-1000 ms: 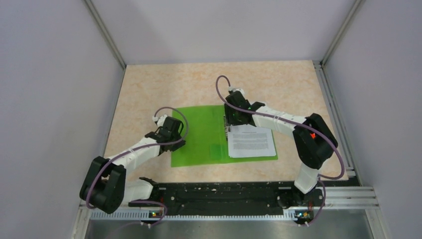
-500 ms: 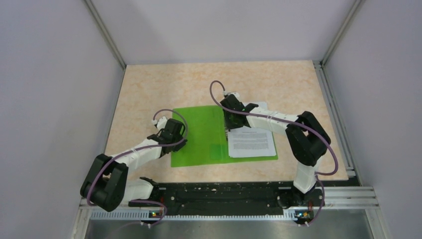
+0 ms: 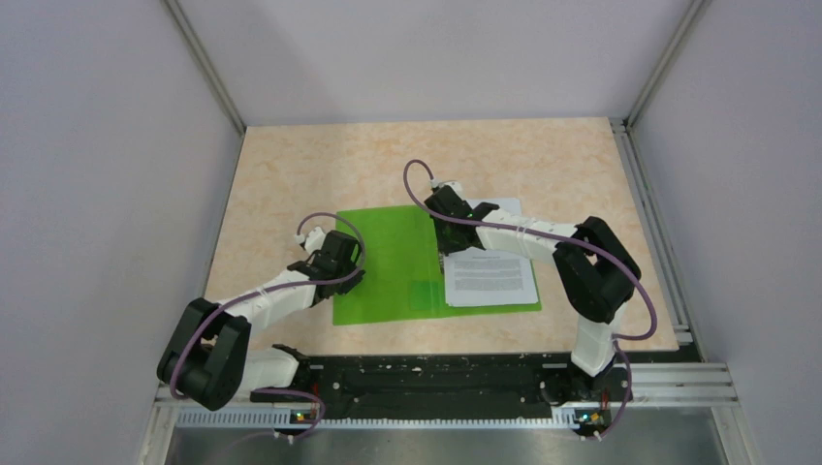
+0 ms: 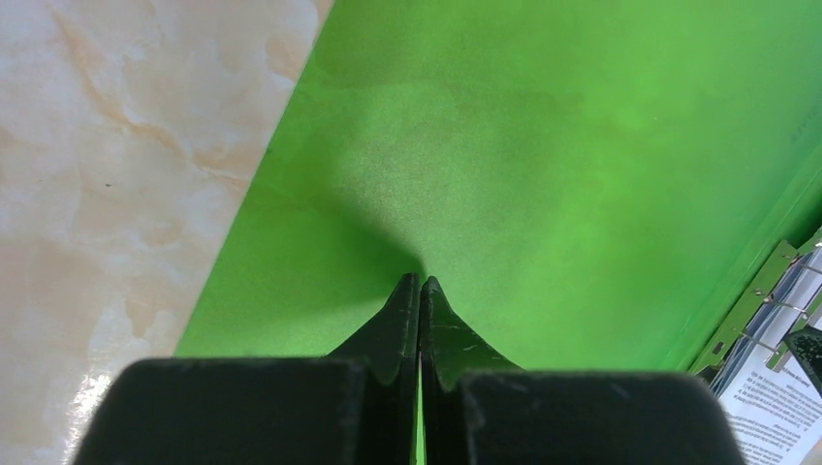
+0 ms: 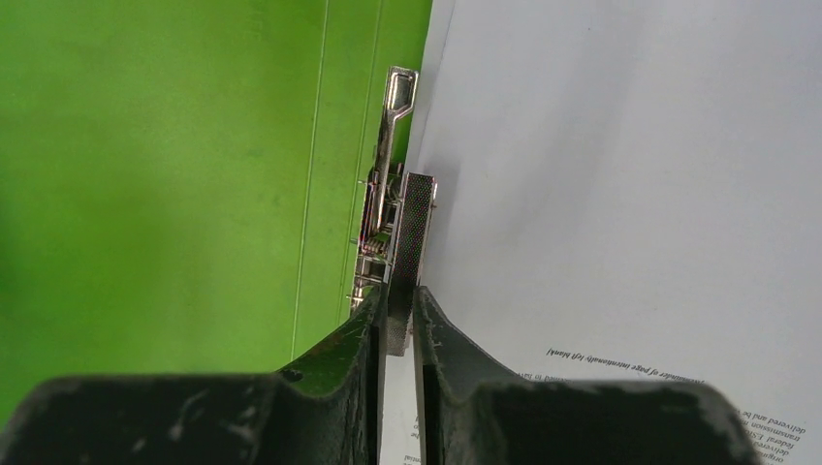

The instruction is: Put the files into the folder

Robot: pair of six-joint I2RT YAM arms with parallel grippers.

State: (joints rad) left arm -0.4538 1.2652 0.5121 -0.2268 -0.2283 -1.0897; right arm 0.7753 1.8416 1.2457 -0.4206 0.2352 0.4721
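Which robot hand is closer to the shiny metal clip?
Right. The right gripper has its fingers pinched around the metal clip; the left gripper rests shut on the folder, on its left cover, well away from it.

Green translucent folder [image 3: 388, 266] lies open and flat, both halves spread. White files [image 3: 490, 276] lie on its right half, printed text up, left edge along the spine. Metal clip [image 5: 393, 223] sits at the spine, its textured tab upright just beside the sheet edge.
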